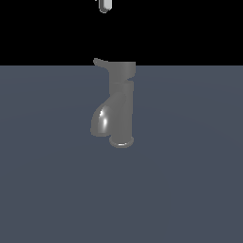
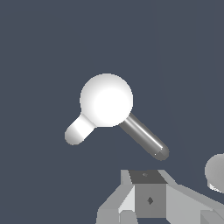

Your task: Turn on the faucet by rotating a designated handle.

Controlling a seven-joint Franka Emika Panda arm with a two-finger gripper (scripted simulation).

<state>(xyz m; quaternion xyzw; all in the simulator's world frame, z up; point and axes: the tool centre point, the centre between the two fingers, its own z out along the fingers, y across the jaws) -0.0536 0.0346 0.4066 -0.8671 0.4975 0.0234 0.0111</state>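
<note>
Slate-blue floor fills the lower part of your exterior view, flat and uniform, with plain black behind it.

Item one: the faucet. You see it standing upright near the middle of the floor, glossy dark grey, on a round base ring. A wider cap sits on top of the column. The bulging spout curves down toward the exterior view's left and carries a bright highlight.

Item two: the handle. You find it as a short thin lever with a rounded tip, sticking out from the cap toward the exterior view's left, level with the line where floor meets black.

Item three: the gripper. You catch only a pale tip of it at the upper edge of the exterior view, well above the handle and apart from the faucet. Your wrist view shows grey blocky gripper parts along one edge, but neither picture shows the jaws, so you cannot tell how they stand.

From the wrist camera you look straight down: the cap reads as a bright white disc, with the handle and the spout projecting from it in different directions.
</note>
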